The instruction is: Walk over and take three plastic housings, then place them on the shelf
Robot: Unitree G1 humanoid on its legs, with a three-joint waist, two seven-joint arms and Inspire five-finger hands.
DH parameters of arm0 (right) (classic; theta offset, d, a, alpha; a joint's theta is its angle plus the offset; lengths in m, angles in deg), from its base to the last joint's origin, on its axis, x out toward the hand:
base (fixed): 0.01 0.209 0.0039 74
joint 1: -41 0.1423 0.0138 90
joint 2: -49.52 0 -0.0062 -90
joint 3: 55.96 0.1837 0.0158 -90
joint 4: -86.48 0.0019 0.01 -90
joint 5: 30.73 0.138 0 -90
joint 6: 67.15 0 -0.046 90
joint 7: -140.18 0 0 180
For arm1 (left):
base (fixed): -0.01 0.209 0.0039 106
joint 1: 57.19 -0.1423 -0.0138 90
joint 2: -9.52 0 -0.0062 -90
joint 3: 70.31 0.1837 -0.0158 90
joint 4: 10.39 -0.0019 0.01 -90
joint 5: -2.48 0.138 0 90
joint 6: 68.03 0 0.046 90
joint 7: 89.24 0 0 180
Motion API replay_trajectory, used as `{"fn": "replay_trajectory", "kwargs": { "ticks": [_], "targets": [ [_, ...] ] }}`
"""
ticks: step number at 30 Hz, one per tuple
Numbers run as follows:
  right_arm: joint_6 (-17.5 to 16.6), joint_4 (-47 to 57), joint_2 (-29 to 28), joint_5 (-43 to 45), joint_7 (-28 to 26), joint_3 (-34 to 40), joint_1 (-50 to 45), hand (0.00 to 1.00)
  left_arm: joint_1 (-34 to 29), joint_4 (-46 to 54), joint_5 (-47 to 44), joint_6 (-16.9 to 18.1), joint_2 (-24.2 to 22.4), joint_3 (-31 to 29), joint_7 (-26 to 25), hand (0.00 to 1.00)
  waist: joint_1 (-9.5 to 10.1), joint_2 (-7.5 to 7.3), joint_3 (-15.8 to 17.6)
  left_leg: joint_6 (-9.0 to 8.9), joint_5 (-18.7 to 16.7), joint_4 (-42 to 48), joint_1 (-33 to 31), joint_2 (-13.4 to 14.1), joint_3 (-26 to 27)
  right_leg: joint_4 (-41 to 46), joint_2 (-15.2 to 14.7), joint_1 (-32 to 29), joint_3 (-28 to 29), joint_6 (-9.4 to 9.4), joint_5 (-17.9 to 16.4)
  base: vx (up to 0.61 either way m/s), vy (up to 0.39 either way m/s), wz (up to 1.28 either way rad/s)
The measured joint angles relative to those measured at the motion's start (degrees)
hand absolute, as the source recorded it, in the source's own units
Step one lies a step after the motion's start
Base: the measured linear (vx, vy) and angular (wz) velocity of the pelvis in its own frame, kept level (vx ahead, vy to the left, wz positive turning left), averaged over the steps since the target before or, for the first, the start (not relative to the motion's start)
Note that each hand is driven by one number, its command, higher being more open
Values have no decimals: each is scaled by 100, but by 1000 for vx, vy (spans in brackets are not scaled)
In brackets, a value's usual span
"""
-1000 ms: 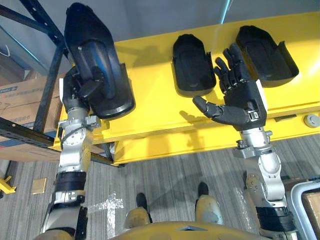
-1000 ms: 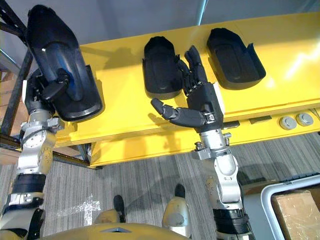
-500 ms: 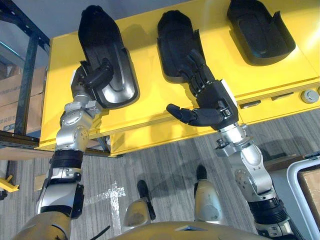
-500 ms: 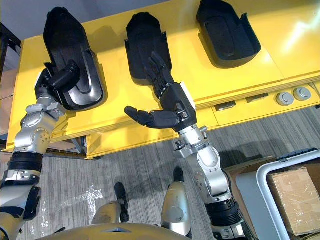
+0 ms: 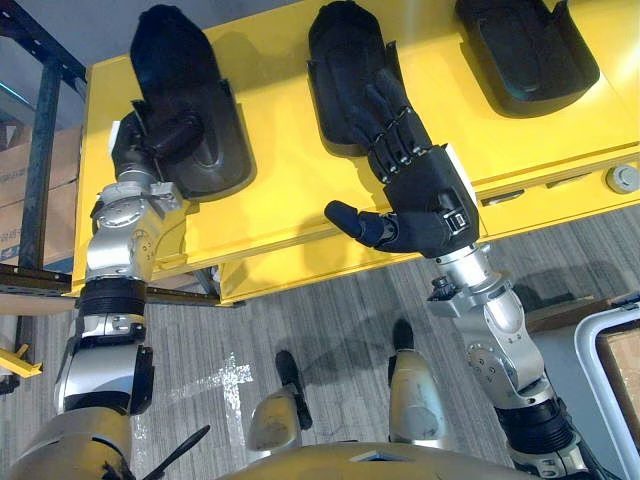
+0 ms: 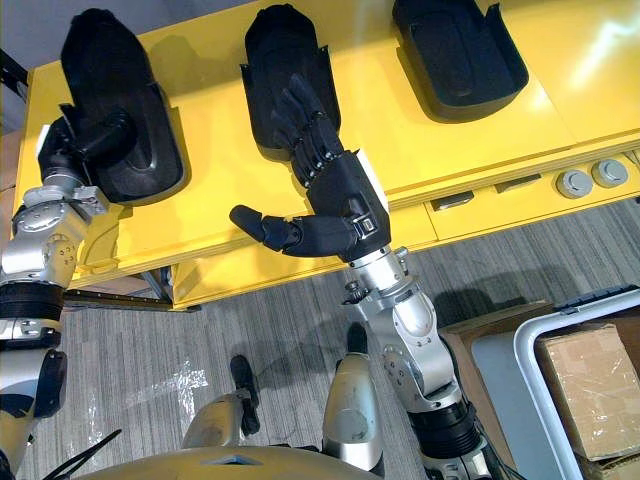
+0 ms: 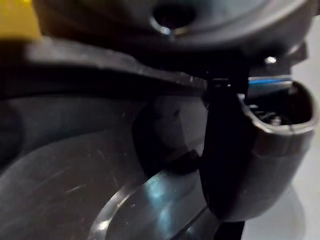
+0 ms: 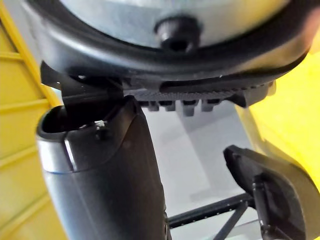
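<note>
Three black plastic housings lie in a row on the yellow shelf top. My left hand is shut on the near end of the left housing, which rests on the shelf near its left edge. In the left wrist view the thumb presses on the housing's glossy inside. My right hand is open, its straight fingers lying over the near end of the middle housing and its thumb pointing left. The right housing lies apart, untouched.
A dark metal rack with cardboard boxes stands left of the yellow shelf. Two round silver knobs sit on the shelf's front face. A grey bin holding a cardboard box stands on the carpet at the lower right.
My left hand has brought the housing down from the air onto the shelf's left end. My right hand has moved left over the middle housing. The camera has shifted too.
</note>
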Motion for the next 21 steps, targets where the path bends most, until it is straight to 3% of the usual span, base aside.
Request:
{"fn": "replay_trajectory", "kwargs": {
  "ticks": [11,12,21],
  "targets": [
    [2,0,-13,-7,98,-79,-229,100,126,-64,298,-342,156,-12,147,0,33,-1,1,0,0,15,-3,2,-5,31,-12,11,-26,0,2,0,0,0],
    [2,0,-11,-7,98,-80,-228,100,126,-65,313,-343,156,-12,186,100,32,-1,1,0,0,16,-2,2,-4,34,-12,11,-25,0,2,0,0,0],
    [10,0,-18,-4,95,-79,-229,100,145,-65,441,-348,156,-11,398,100,-5,-1,1,-1,0,26,26,2,48,63,-12,4,15,-2,0,0,0,0]
  ]
}}
